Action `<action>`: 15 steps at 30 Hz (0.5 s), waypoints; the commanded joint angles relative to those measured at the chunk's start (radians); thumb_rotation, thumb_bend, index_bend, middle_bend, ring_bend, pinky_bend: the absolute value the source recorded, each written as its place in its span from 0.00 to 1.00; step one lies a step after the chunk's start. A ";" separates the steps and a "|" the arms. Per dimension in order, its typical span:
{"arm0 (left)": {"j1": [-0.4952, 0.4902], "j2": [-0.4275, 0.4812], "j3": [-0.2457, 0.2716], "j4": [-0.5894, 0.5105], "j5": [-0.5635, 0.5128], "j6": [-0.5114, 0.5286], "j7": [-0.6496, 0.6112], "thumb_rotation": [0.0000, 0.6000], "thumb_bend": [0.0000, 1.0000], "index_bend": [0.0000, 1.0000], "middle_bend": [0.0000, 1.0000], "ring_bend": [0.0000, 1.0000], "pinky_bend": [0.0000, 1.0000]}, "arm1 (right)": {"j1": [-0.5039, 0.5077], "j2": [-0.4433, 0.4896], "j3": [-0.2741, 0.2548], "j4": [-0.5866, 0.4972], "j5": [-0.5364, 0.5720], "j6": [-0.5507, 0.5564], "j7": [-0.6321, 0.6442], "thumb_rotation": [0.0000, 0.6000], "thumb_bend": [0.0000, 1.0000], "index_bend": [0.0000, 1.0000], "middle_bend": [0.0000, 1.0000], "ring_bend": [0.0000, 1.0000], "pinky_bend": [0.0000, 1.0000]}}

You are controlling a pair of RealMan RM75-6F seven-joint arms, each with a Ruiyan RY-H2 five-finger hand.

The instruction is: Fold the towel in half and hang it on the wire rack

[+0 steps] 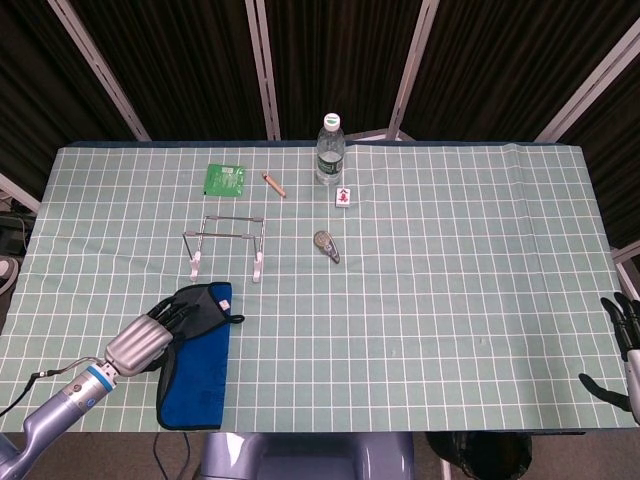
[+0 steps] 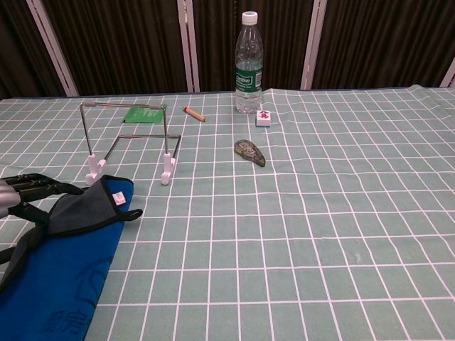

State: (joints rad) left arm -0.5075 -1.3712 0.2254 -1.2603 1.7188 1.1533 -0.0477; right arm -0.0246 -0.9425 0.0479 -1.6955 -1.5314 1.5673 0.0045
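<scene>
The towel [image 1: 196, 368] lies at the table's near left, blue with a dark grey flap [image 1: 207, 305] turned over at its far end. In the chest view the towel [image 2: 60, 284] fills the lower left corner. My left hand [image 1: 150, 335] grips that grey flap from the left, and its dark fingers [image 2: 32, 190] lie along the flap's edge. The wire rack [image 1: 226, 243] stands upright just beyond the towel, bare, and shows again as rack [image 2: 131, 138] in the chest view. My right hand [image 1: 622, 335] hangs off the table's right edge with fingers apart, holding nothing.
A water bottle [image 1: 330, 150] stands at the back centre with a small white tile [image 1: 344, 196] in front of it. A green packet [image 1: 225, 179] and a brown stick [image 1: 274, 184] lie behind the rack. A grey-green lump [image 1: 326, 245] sits right of the rack.
</scene>
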 commanded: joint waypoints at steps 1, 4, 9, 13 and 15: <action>0.004 -0.004 0.000 0.010 0.000 -0.004 -0.009 1.00 0.53 0.74 0.00 0.00 0.00 | 0.000 0.000 0.000 0.000 0.001 0.000 -0.001 1.00 0.00 0.05 0.00 0.00 0.00; 0.006 -0.004 0.001 0.015 0.003 -0.004 -0.016 1.00 0.53 0.74 0.00 0.00 0.00 | 0.001 -0.001 0.000 0.000 0.002 -0.002 -0.002 1.00 0.00 0.05 0.00 0.00 0.00; 0.010 -0.003 0.000 0.023 0.005 -0.007 -0.020 1.00 0.53 0.74 0.00 0.00 0.00 | 0.001 -0.001 0.000 0.001 0.002 -0.001 -0.002 1.00 0.00 0.05 0.00 0.00 0.00; 0.012 -0.008 -0.003 0.033 0.006 -0.012 -0.017 1.00 0.53 0.74 0.00 0.00 0.00 | 0.001 -0.001 0.000 0.001 0.003 -0.003 -0.002 1.00 0.00 0.05 0.00 0.00 0.00; 0.014 -0.009 -0.003 0.036 0.007 -0.015 -0.016 1.00 0.53 0.70 0.00 0.00 0.00 | 0.001 0.000 0.000 0.000 0.003 -0.003 -0.003 1.00 0.00 0.06 0.00 0.00 0.00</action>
State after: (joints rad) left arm -0.4940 -1.3800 0.2222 -1.2239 1.7253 1.1386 -0.0639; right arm -0.0237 -0.9430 0.0474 -1.6956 -1.5287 1.5643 0.0015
